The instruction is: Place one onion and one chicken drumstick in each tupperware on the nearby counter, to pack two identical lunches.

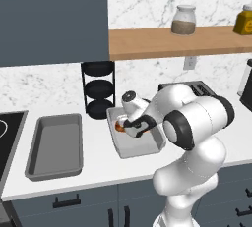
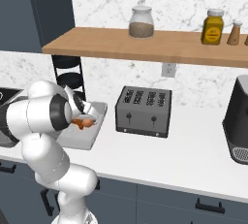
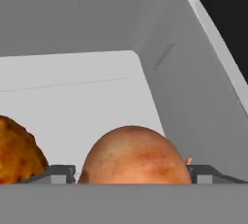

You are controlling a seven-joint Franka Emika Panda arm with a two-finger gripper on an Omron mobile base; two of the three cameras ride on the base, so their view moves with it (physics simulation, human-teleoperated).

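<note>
My gripper (image 1: 127, 124) reaches down into the right-hand grey tupperware (image 1: 147, 148) on the white counter (image 1: 98, 164). In the hand view a round brown onion (image 3: 134, 155) sits between the two fingertips (image 3: 60, 172), which stand wide and flank it closely on both sides. Whether they press on the onion is unclear. A browned chicken drumstick (image 3: 17, 152) lies beside the onion on the same tupperware (image 3: 97, 19) floor. The left-hand tupperware (image 1: 54, 147) holds nothing. From the right base view, my arm hides most of the gripper (image 2: 85, 121) and the tupperware (image 2: 92, 138).
A black three-tier rack (image 1: 98, 91) stands just behind the two trays. A dark toaster (image 2: 144, 111) sits to the right of the tupperware. A stove top (image 1: 7, 127) lies at the far left. A black appliance (image 2: 238, 121) stands at the far right. A wooden shelf (image 2: 160, 46) carries jars overhead.
</note>
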